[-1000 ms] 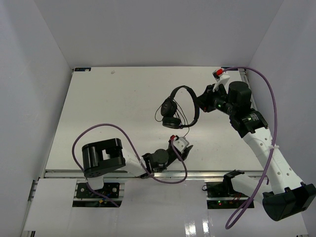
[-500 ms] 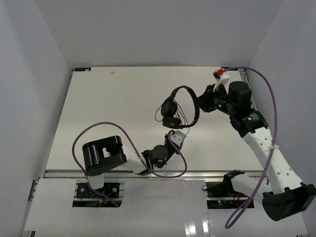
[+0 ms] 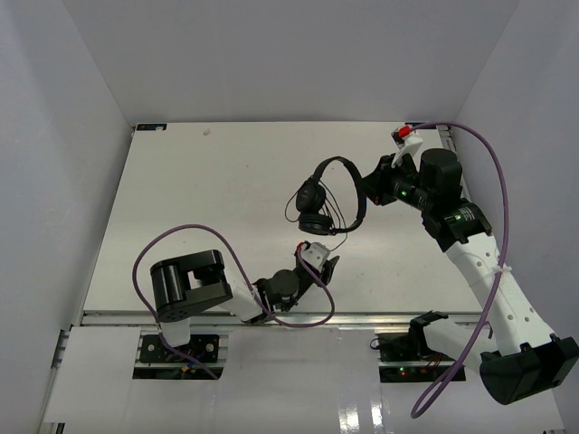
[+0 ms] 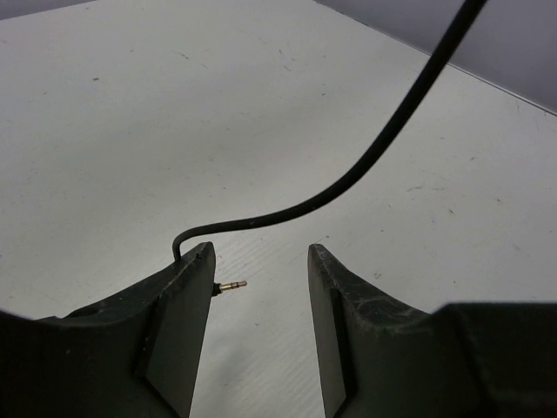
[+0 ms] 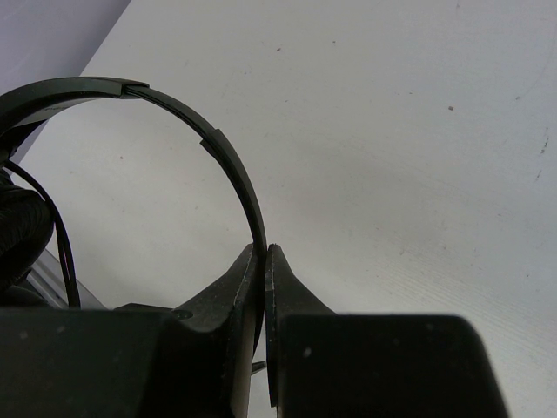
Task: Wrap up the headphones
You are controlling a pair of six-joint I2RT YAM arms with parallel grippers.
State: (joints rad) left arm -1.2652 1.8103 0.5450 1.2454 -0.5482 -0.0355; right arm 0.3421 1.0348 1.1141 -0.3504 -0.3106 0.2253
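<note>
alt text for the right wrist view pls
The right pincer is shut on the thin black headband of the headphones, which arches up and left over a white table. A dark earcup and thin cord show at the left edge.

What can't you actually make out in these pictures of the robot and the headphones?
Left wrist view: the cord leaves the top edge, and a finger hides the plug's body.
Top view: that plug is too small to make out at the left gripper.
Right wrist view: the left edge cuts off the earcups, and the right gripper covers the headband where it pinches.
</note>
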